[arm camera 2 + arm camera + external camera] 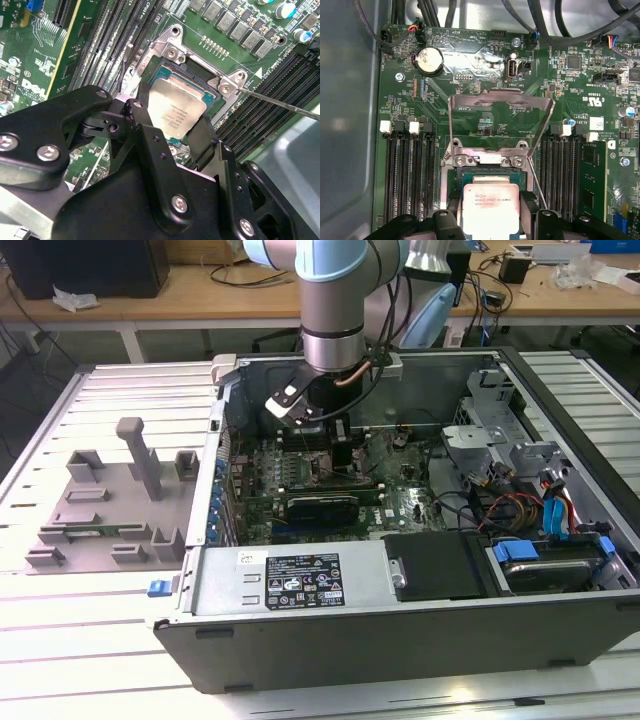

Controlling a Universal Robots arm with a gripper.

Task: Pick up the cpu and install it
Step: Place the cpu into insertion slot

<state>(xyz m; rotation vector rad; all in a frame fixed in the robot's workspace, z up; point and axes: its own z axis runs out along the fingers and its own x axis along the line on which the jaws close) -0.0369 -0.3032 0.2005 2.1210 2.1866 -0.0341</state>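
One cpu (176, 112), silver lid up, sits over the open socket (485, 175), load plate (500, 100) raised; fully seated, I can't tell. Fingers (147, 140) clamp its opposite edges, a sound hold, I'd say: light, stiff, slick-topped, delicate underneath. Motherboard (560, 80) all around.

One cpu (490, 207) is counted in both wrist views. In the first wrist view, one coin cell (429, 60), one green memory stick (592, 185) and four white slot latches (385, 126) are counted. In the exterior view, one computer case (400, 645), one arm (335, 300) and, at the exterior view's left, one grey fixture (100, 510) are counted.
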